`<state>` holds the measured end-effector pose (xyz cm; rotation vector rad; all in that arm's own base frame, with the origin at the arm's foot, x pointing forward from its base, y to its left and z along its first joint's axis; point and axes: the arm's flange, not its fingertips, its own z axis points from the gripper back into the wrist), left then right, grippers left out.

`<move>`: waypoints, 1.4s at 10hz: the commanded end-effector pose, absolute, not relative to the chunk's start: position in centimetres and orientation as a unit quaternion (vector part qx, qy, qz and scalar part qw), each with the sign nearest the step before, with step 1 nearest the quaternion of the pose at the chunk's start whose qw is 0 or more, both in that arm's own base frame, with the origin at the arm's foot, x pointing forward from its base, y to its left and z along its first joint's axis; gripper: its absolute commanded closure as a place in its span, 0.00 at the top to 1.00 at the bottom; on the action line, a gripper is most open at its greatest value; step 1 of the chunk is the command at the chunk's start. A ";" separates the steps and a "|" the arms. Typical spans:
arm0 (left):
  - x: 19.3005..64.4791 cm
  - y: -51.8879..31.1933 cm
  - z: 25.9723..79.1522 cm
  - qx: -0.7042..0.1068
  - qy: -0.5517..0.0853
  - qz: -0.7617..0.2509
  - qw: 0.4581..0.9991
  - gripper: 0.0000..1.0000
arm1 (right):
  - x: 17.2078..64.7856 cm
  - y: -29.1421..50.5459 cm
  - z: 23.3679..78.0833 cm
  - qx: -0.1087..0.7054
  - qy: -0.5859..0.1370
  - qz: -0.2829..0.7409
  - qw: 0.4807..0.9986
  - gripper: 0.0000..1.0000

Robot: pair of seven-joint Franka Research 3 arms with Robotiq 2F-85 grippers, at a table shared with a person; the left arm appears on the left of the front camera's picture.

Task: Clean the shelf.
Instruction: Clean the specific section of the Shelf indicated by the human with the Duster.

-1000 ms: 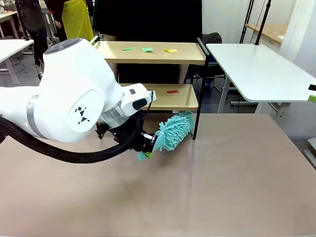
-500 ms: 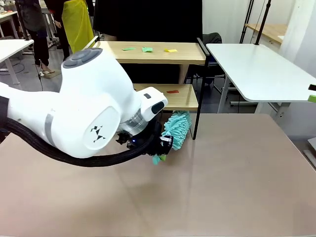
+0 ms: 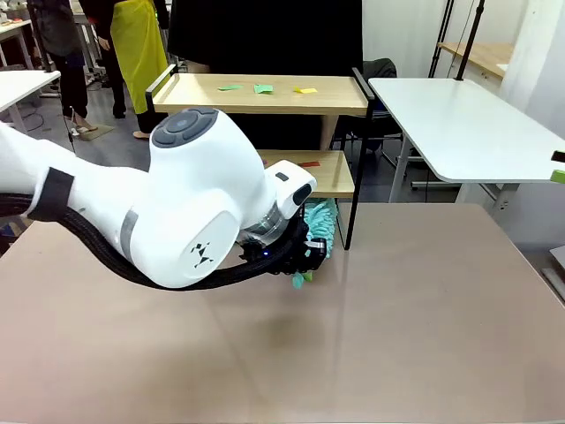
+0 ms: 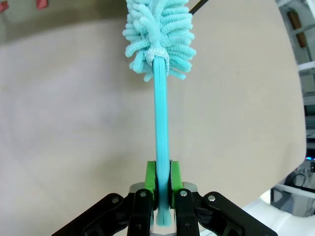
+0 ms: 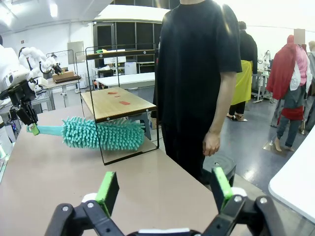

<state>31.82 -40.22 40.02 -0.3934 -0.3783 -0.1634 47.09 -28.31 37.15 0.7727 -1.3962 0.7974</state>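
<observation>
Largely, the left arm (image 3: 190, 208) hides the duster (image 3: 321, 219).

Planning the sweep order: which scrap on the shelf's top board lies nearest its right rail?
The yellow scrap, the only yellow one; both green scraps lie left of it on that top board.

We see a shelf (image 3: 335, 95) of pale smooth wood in thin black metal framing. The duster (image 4: 161, 73) has a fluffy teal cloth head (its handle smooth plastic). The desk (image 3: 424, 309) looks matt, the left arm (image 3: 177, 212) glossy white.
</observation>
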 end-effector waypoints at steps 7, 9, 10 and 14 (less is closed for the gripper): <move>34.5 -45.5 35.9 -0.213 -0.212 -0.023 0.953 0.14 | 47.1 -27.9 37.8 0.334 -0.599 0.347 0.640 1.00; 35.2 -46.6 34.7 -0.209 -0.198 -0.021 0.957 0.14 | 47.1 -27.9 37.8 0.334 -0.599 0.347 0.640 1.00; 35.4 -47.0 34.0 -0.205 -0.187 -0.019 0.961 0.14 | 47.1 -27.9 37.8 0.334 -0.599 0.347 0.640 1.00; 35.6 -46.5 34.0 -0.179 -0.165 -0.006 0.970 0.14 | 47.1 -27.9 37.8 0.334 -0.599 0.347 0.640 1.00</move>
